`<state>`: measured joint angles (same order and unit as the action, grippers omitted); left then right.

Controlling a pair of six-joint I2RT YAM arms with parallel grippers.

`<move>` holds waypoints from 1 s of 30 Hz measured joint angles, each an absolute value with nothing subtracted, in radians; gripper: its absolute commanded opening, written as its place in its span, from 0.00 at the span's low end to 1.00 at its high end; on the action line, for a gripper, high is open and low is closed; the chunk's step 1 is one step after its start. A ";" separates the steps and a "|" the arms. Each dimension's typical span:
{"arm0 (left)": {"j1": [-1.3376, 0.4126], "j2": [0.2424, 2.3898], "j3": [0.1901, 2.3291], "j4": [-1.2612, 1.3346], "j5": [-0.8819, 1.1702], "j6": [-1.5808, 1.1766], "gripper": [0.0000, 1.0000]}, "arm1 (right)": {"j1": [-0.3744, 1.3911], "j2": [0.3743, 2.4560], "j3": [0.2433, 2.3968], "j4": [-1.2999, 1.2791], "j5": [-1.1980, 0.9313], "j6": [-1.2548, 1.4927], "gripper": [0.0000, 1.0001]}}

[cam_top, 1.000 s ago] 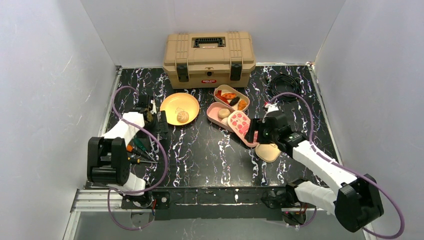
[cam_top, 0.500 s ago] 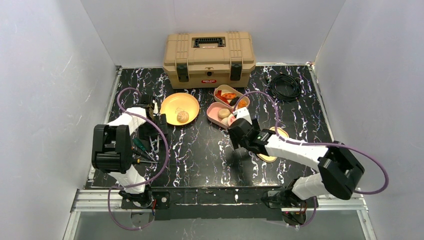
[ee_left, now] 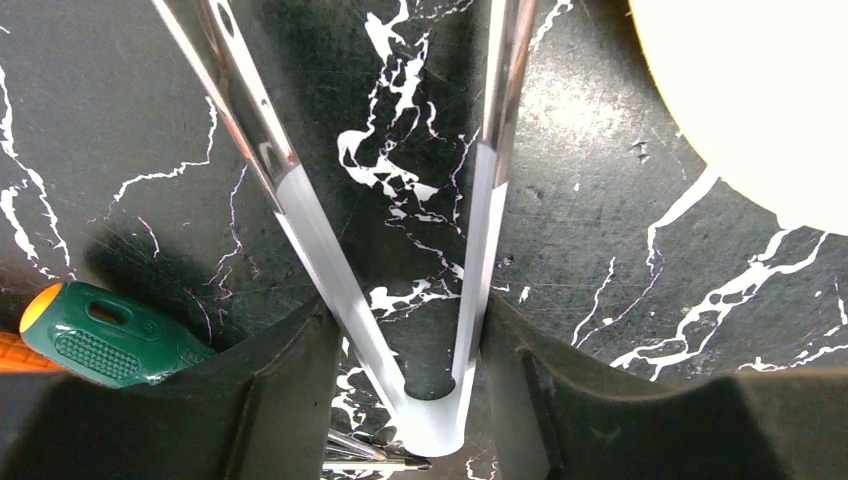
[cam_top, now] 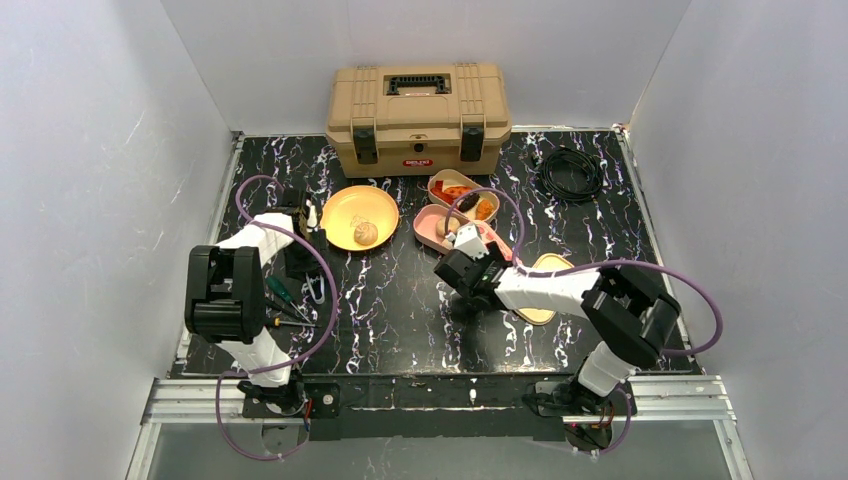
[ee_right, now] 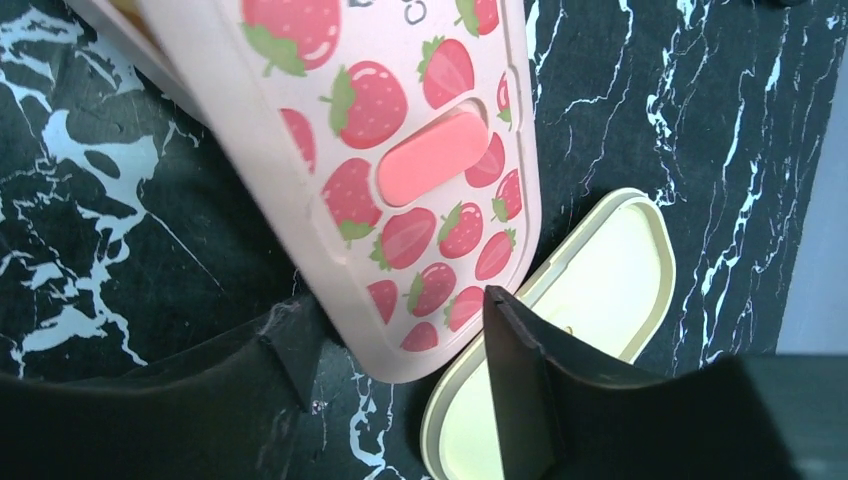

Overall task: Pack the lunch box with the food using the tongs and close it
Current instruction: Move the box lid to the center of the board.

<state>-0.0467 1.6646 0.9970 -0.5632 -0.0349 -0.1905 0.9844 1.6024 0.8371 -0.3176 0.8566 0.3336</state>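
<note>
My left gripper (ee_left: pixel 408 305) is closing on the metal tongs (ee_left: pixel 310 240) near their hinge end; in the top view it (cam_top: pixel 303 262) sits left of the yellow plate (cam_top: pixel 345 205), which holds a tan bun (cam_top: pixel 366 233). The pink lunch box (cam_top: pixel 425 222) has a bun inside. Behind it, a tan tray (cam_top: pixel 440 180) holds orange-red chunks (cam_top: pixel 458 191) and a dark piece (cam_top: pixel 468 203). My right gripper (ee_right: pixel 398 320) is open, and its fingers straddle the tip of the tilted strawberry-print lid (ee_right: pixel 400 150).
A tan toolbox (cam_top: pixel 418 115) stands at the back, with a black cable (cam_top: pixel 570 172) at the back right. A cream lid (ee_right: pixel 600 290) lies beside the right gripper. Screwdrivers (cam_top: pixel 280 295), one with a green handle (ee_left: pixel 100 335), lie by the left arm.
My right arm turned its wrist and came down at the strawberry lid's tip, narrowing its jaws. My left gripper started closing on the tongs.
</note>
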 measured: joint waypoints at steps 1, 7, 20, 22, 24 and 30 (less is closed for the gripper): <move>-0.047 1.665 0.997 -0.562 -0.033 -0.190 0.42 | 0.985 1.610 0.844 -0.320 0.868 0.336 0.56; -0.047 1.662 0.997 -0.562 -0.021 -0.189 0.33 | 0.989 1.640 0.876 -0.342 0.916 0.355 0.32; -0.047 1.360 0.914 -0.561 -0.034 -0.193 0.23 | 0.996 1.560 0.908 -0.482 0.966 0.412 0.01; -0.047 1.316 0.905 -0.559 -0.037 -0.195 0.22 | 0.996 1.490 0.908 -0.498 0.965 0.420 0.01; -0.047 1.278 0.894 -0.556 -0.036 -0.198 0.21 | 0.997 1.405 0.908 -0.509 0.962 0.421 0.01; -0.047 1.119 0.884 -0.592 -0.009 -0.205 0.16 | 0.994 1.240 0.907 -0.535 0.953 0.435 0.01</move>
